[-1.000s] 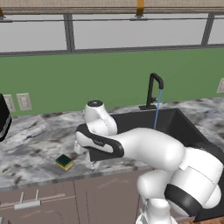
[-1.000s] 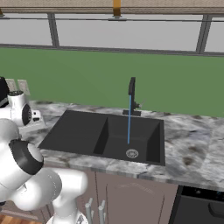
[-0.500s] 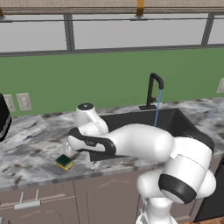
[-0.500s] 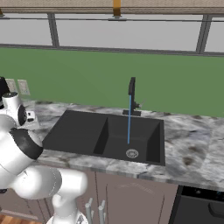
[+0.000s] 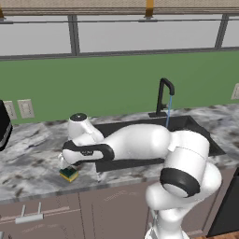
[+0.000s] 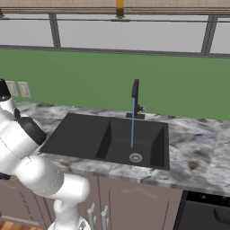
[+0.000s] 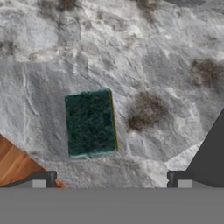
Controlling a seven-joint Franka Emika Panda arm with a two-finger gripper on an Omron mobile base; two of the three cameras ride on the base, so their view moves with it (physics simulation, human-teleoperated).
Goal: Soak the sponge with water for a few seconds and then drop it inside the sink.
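The claw (image 5: 68, 165) hangs over the left stretch of the marble counter (image 5: 28, 158), close to its front edge, with its jaws spread wide and nothing between them. In the hand view the two finger tips (image 7: 46, 178) stand far apart at the bottom, one on each side, and neither touches anything.

Left of the claw, on the green wall, are two pale outlets (image 5: 24, 108), and a dark rounded thing sits at the picture's edge; what it is cannot be told.

Directly below the claw lies the sponge (image 5: 69, 174), flat on the counter, green side up with its yellow body showing along the edge. In the hand view the sponge (image 7: 90, 122) lies between the lines of the two tips and a little ahead of them, apart from both, with bare marble all round it.

Right of the claw, past the arm's white bulk, is the sink (image 5: 196, 135), dark and sunk in the counter. The right base view shows the sink (image 6: 76, 134) as a flat draining board on the left and one basin on the right, with a round silver drain (image 6: 135, 157) in the basin. The black faucet (image 5: 164, 95) stands at the sink's back rim, well apart from the claw, and a thin blue stream of water (image 6: 133, 122) falls from it into the basin, ending just behind the drain.
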